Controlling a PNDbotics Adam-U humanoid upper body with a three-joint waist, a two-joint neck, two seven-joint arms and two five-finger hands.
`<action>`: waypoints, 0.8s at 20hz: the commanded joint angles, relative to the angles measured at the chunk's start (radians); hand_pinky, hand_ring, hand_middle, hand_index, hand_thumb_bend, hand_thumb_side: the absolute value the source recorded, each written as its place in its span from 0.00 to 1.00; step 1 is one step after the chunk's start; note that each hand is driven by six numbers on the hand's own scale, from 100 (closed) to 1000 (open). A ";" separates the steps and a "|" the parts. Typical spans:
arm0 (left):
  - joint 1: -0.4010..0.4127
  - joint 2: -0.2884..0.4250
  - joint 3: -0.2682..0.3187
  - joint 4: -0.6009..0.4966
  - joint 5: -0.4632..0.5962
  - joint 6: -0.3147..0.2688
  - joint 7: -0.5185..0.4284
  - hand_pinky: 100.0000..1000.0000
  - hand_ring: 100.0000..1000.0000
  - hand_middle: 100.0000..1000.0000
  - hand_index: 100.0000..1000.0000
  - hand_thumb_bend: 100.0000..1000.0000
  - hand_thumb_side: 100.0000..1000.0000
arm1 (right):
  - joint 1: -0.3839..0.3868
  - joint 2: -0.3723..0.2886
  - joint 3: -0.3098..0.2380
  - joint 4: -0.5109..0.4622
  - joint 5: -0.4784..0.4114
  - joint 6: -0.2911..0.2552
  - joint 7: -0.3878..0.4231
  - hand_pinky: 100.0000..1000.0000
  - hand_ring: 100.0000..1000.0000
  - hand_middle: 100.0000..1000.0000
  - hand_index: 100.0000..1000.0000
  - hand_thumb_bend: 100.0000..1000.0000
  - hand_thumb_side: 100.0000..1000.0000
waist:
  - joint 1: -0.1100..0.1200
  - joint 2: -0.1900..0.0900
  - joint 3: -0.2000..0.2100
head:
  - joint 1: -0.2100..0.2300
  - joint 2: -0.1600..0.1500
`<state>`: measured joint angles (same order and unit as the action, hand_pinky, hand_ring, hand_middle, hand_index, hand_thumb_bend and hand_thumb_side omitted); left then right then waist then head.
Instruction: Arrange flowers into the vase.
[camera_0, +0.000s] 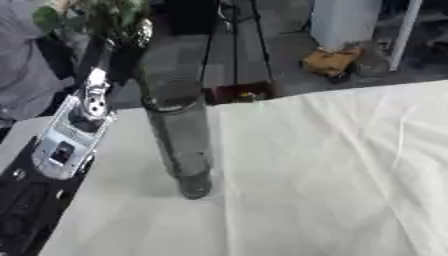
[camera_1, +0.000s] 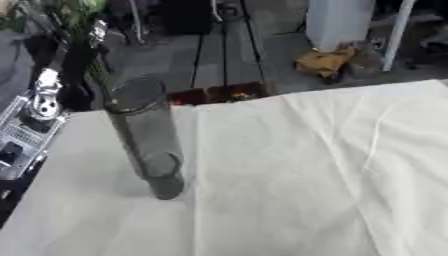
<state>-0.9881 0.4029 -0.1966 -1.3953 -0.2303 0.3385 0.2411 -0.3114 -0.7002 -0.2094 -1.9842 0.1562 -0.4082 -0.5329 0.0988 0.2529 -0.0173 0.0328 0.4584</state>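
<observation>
A tall clear glass vase (camera_1: 149, 145) stands upright on the white tablecloth (camera_1: 306, 165), left of the middle. My left arm comes in from the left edge, silver and black. Its dark left hand (camera_0: 99, 57) is raised above and behind the vase, near the far left corner. The hand looks curled round a bunch of flowers with green leaves (camera_0: 96, 15), held above the vase's mouth. A thin green stem (camera_1: 94, 72) hangs down beside the rim. The picture is blurred, so the flower heads are hard to make out. My right hand is not visible.
The cloth-covered table stretches to the right and front of the vase. Beyond its far edge are a dark red thing (camera_0: 238, 92), dark tripod legs, a yellow-brown bundle (camera_0: 331, 61) and a white box (camera_0: 346, 20). A grey sleeve (camera_0: 22, 65) shows at the far left.
</observation>
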 joint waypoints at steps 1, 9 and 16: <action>-0.017 0.006 0.024 -0.020 0.042 -0.006 0.050 0.24 0.60 0.72 0.87 0.00 1.00 | -0.011 -0.020 -0.013 -0.016 0.007 0.001 -0.003 0.89 1.00 0.80 0.89 0.00 1.00 | -0.009 -0.017 -0.001 | -0.003 -0.014; -0.005 -0.015 0.026 -0.017 0.081 -0.038 0.158 0.26 0.60 0.72 0.87 0.00 1.00 | -0.013 -0.018 -0.014 -0.016 0.008 -0.001 -0.005 0.89 1.00 0.80 0.89 0.00 1.00 | -0.010 -0.012 -0.006 | -0.004 -0.017; 0.009 -0.015 0.001 -0.005 0.046 -0.070 0.196 0.28 0.61 0.73 0.88 0.00 1.00 | -0.014 -0.018 -0.015 -0.016 0.008 -0.001 -0.007 0.89 1.00 0.80 0.89 0.00 1.00 | -0.010 -0.011 -0.006 | -0.005 -0.018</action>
<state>-0.9649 0.3689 -0.1964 -1.3921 -0.1734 0.2761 0.4326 -0.3141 -0.6995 -0.2113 -1.9842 0.1563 -0.4086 -0.5346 0.0964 0.2584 -0.0230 0.0296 0.4509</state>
